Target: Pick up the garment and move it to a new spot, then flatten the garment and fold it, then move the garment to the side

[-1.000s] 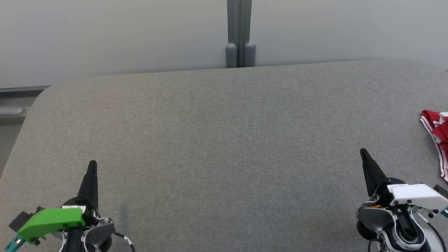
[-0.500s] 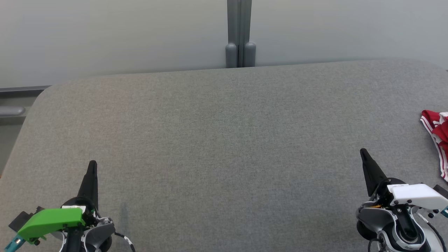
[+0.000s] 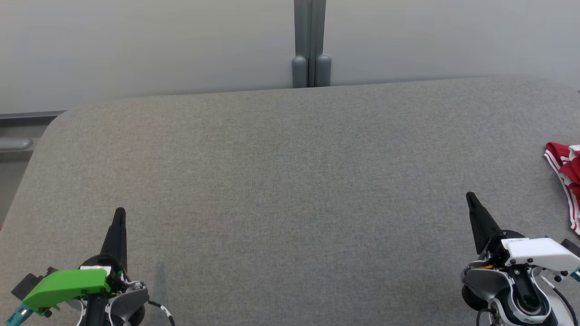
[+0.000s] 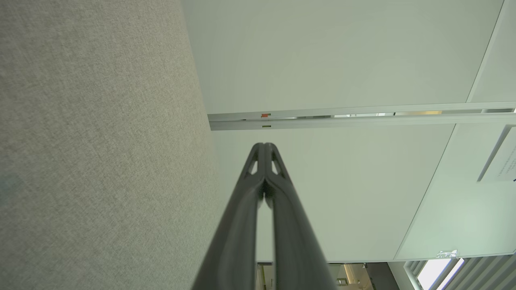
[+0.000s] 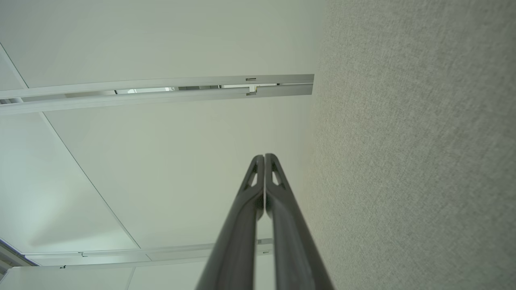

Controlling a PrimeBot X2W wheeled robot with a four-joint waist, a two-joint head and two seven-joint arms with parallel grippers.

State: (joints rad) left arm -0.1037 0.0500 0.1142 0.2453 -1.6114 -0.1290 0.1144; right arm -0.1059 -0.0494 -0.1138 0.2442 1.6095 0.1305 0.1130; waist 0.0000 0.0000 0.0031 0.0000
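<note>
A red garment with white stripes lies crumpled at the right edge of the grey felt table, partly cut off by the head view's border. My right gripper rests at the lower right, shut and empty, to the left of the garment and a little nearer to me. At the lower left my left gripper is shut too, with nothing in it. In the left wrist view the left gripper has its tips pressed together. In the right wrist view the right gripper also has its tips together.
A pale partition wall stands behind the table, with a grey post at its middle. The table's rounded far left corner borders a grey ledge.
</note>
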